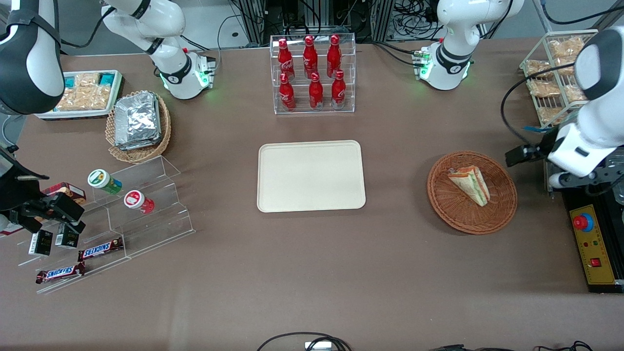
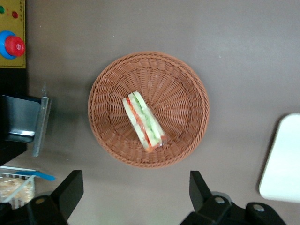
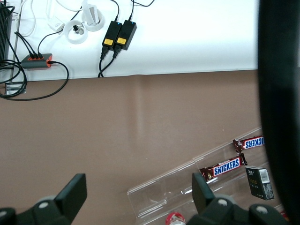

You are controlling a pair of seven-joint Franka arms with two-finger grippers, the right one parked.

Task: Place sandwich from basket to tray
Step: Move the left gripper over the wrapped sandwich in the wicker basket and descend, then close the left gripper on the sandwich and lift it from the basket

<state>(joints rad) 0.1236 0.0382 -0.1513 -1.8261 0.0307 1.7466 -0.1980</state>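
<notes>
A plastic-wrapped sandwich [image 2: 143,121] lies on its side in the round wicker basket [image 2: 187,84], toward the working arm's end of the desk [image 1: 312,273], while the cream tray [image 1: 311,176] waits bare at the desk's centre, well apart from the basket. The left arm's gripper [image 2: 133,192] hangs high above the desk beside the basket rim, its two fingers [image 2: 70,187] spread wide and holding nothing.

The risks ahead appear to lie mostly in the grasp. The wedge sits diagonally across the basket floor, so a descent without turning the wrist to match could put the fingers across its long edge or its thin tip, where they may slip off the slick wrap. Soft bread is likely to crush if squeezed hard, and a light hold could let it drop on the way. The basket itself looks light; a finger catching the woven wall or pressing on the sloped floor could tip or drag it across the desk. Clear of the basket, the carry toward the tray seems open, with the rack of red bottles [image 1: 312,73] farther from the front camera than the tray.
</notes>
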